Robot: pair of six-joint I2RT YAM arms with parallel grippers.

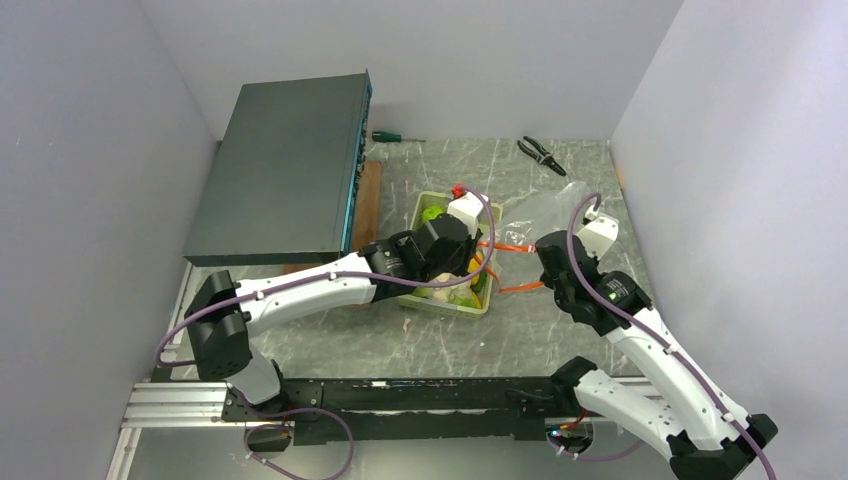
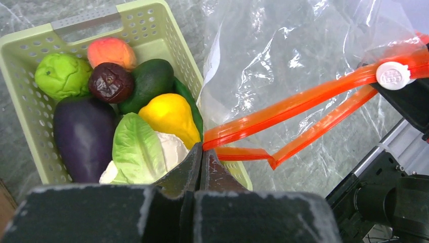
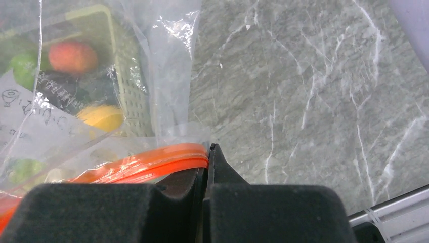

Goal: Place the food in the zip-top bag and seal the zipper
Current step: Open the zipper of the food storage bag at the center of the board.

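Left claw [image 2: 202, 154] and right claw [image 3: 208, 154] each clench the zipper [image 2: 293, 106] of the zip-top bag [image 2: 283, 50], frame right, mouth open. Food [image 2: 169, 114] lies in the basket [image 2: 172, 40], frame left. Loading, sealing outstanding.

There is one clear bag [image 2: 283, 61] with one orange zipper [image 2: 293, 106] and one white slider [image 2: 393, 76]. One green basket [image 2: 146, 28] holds at least seven toy foods [image 2: 169, 116]. There is also one screwdriver [image 1: 392, 137], one pair of pliers [image 1: 541, 154], one big dark box [image 1: 285, 180] and one wooden board [image 1: 368, 195].
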